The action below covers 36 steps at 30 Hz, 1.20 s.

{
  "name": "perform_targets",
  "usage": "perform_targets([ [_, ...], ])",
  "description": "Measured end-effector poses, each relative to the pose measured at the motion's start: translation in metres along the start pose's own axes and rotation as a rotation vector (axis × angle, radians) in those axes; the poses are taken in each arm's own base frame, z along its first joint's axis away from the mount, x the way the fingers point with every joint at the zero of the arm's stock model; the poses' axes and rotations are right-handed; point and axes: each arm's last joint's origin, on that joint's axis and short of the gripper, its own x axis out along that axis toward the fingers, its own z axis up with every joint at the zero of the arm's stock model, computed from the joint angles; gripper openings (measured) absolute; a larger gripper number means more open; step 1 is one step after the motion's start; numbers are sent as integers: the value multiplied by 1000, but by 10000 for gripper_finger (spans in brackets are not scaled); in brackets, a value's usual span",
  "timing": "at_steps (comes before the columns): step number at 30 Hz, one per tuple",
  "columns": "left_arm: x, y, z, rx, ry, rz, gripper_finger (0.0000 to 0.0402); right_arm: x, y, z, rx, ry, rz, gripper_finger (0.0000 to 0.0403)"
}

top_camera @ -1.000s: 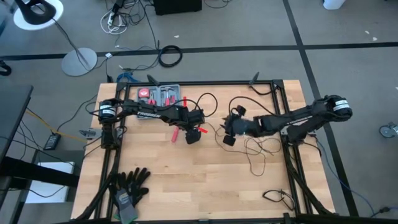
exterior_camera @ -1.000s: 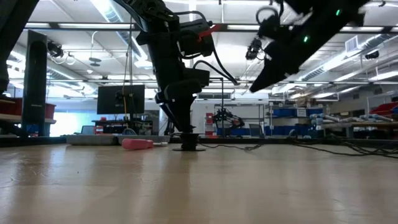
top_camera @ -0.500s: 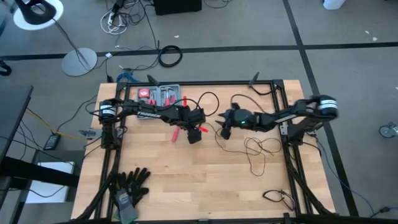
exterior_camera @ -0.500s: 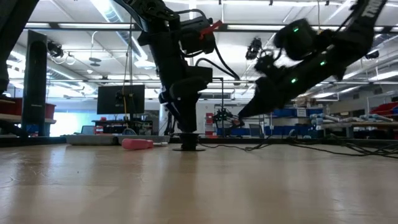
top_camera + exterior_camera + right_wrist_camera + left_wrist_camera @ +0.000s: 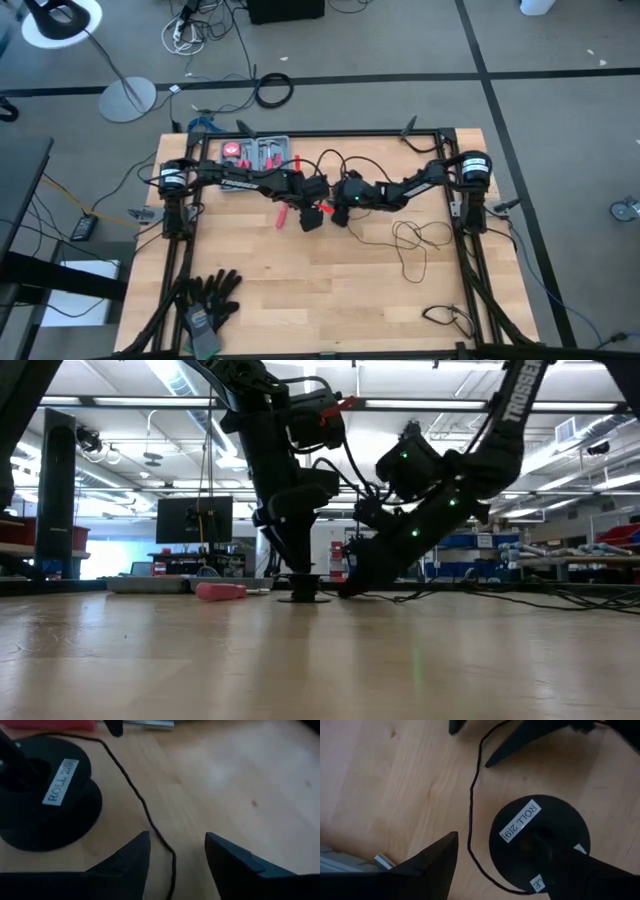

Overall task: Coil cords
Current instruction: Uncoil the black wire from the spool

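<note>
The cord is a thin black wire. Its loose loops lie on the wooden table, and one end runs to a round black puck labelled "ROLL 219". My left gripper stands open over the puck, pointing steeply down. My right gripper is open and low at the table, just right of the puck. Its fingers stand on either side of the cord, and I cannot tell whether they touch it. In the low view its tips are almost at the tabletop. My left gripper has one finger standing on the middle of the puck's top face, coming from above. The other finger stays off to the side over bare wood. The puck rests flat on the table.
A grey tray with red-handled tools stands at the far left, and a red marker lies beside the left gripper. Black gloves lie at the near left corner. A small coiled cable lies near the right front.
My right gripper has swept toward the table's left edge and down, from above the loose loops to the tabletop beside the puck. The left arm, the puck and the loops have kept still.
</note>
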Motion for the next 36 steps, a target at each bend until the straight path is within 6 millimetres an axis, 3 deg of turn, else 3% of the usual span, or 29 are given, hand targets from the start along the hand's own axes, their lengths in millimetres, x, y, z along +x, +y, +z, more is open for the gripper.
perform_targets([
  [3, 0, 0, 0, -1, 0, 0, 257, 4, 1, 0, 37, 104, -4, 164],
  [7, 0, 0, -1, 0, 6, 1, 257, -6, 4, 0, 23, 241, 7, 43],
  [9, 0, 0, -1, 0, 9, 2, 257, -16, 9, 2, -3, 268, 32, 16],
  [12, 0, 0, -1, 1, 12, 2, 257, -41, 19, 4, -19, 351, 60, 8],
  [18, 0, 1, -2, 1, 22, 5, 257, -116, 36, 4, -8, 587, 101, 3],
  [23, 0, 1, -2, 0, 23, 9, 257, -183, 39, -5, 112, 769, -22, 1],
  [27, 0, 1, -2, -5, 20, 9, 257, -219, 37, -10, 218, 813, -223, 1],
  [30, 0, 1, -2, -6, 21, 9, 257, -227, 38, -7, 248, 724, -313, 1],
  [36, 0, 1, -2, -7, 21, 9, 257, -206, 50, 18, 142, 318, -231, 30],
])
